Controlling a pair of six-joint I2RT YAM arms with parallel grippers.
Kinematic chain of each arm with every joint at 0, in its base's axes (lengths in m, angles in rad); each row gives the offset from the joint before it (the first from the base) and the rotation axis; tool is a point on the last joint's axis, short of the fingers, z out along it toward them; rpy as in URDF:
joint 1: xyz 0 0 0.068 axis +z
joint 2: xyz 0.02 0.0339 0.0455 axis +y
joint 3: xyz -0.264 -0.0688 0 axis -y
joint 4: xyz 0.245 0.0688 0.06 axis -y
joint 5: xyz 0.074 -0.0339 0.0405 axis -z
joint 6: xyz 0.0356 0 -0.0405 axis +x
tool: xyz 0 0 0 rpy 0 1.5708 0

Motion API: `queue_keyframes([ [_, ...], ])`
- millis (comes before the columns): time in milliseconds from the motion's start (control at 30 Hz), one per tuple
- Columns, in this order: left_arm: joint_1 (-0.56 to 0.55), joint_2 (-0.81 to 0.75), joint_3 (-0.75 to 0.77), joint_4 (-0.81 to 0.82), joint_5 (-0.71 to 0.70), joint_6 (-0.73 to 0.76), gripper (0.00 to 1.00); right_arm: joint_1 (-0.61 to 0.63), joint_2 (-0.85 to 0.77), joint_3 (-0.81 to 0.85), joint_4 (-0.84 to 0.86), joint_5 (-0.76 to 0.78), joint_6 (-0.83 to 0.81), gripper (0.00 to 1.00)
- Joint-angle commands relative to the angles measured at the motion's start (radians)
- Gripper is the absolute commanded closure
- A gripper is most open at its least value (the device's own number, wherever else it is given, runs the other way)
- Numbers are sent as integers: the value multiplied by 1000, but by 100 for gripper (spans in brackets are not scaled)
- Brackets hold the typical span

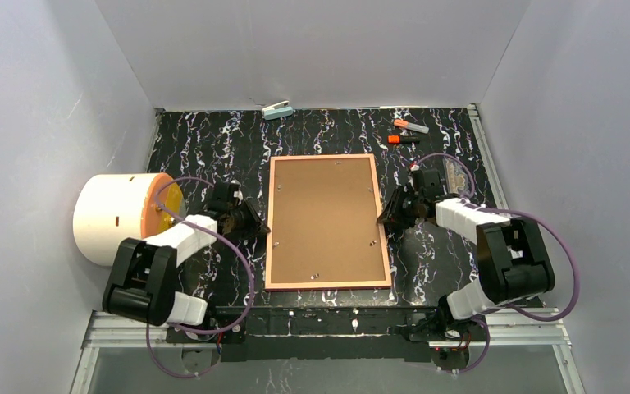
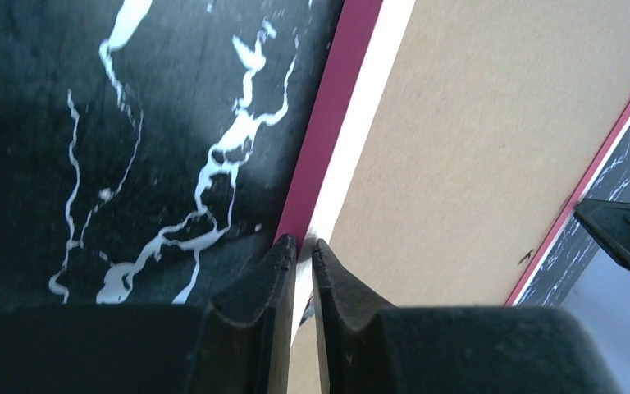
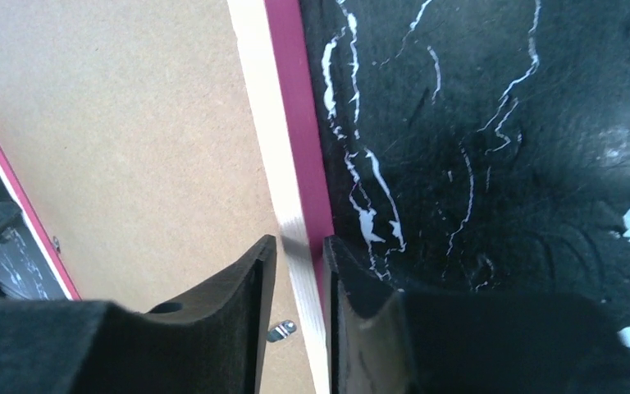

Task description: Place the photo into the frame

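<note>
Top external view shows the frame (image 1: 328,285) lying flat and back-up in the middle of the black marbled table (image 1: 213,148), with a brown backing board (image 1: 324,217) filling its opening. The pale wood rim runs around the board. Left wrist view shows the same frame (image 2: 328,107) with its pink edge beside the pale strip

The left gripper (image 1: 254,223) sits at the frame's left rail, about halfway along it. Seen close, the left gripper (image 2: 303,246) has its fingers drawn almost together, with only a slit between them, and the tips are over the rail. Whether they pinch anything I cannot tell

The right gripper (image 1: 385,217) is at the right rail, opposite the left one. In the right wrist view the right gripper (image 3: 299,246) straddles the rail of the frame (image 3: 291,123). One finger is on the board side and one on the pink outer side, both close against it. A small metal clip (image 3: 280,330) lies on the board just behind the inner finger

A white drum with an orange face (image 1: 119,217) lies at the table's left edge, and two orange markers (image 1: 408,131) lie near the far right corner
</note>
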Motion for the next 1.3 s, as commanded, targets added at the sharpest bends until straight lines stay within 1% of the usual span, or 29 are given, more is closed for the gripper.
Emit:
queue_keyframes([
  [0, -10, -91, -63, -51, 34, -16, 89, 17, -76, -2, -31, -16, 25, 60],
  [100, -9, -124, -85, -68, 28, -12, 88, 18, -113, 10, -64, 52, 33, 46],
  [167, -10, -130, -86, -89, 25, -1, 87, 18, -145, 20, -74, 85, 42, 38],
  [233, -10, -134, -86, -100, 23, 8, 87, 23, -178, 25, -68, 83, 54, 34],
  [300, -11, -137, -88, -106, 23, 14, 86, 39, -200, 31, -56, 59, 83, 34],
  [367, -10, -136, -90, -106, 30, 18, 87, 81, -205, 31, -24, 15, 131, 39],
  [467, -11, -131, -87, -104, 43, 29, 87, 189, -196, 3, 82, -25, 254, 50],
  [500, -10, -128, -86, -104, 47, 31, 87, 236, -190, -5, 130, -21, 292, 54],
  [567, -10, -123, -82, -102, 57, 36, 87, 325, -163, -12, 224, 0, 362, 59],
  [700, -9, -111, -76, -99, 71, 46, 87, 476, -61, 28, 320, 35, 461, 65],
  [867, -10, -99, -78, -99, 72, 56, 88, 614, 117, 134, 335, 95, 531, 72],
  [967, -10, -97, -74, -99, 74, 61, 89, 667, 194, 183, 356, 102, 548, 76],
  [1033, -10, -97, -71, -105, 71, 65, 89, 689, 238, 213, 362, 101, 555, 82],
  [1167, -10, -94, -64, -116, 64, 73, 90, 718, 310, 260, 375, 91, 561, 89],
  [1267, -9, -91, -64, -117, 61, 76, 91, 739, 356, 287, 390, 77, 574, 91],
])
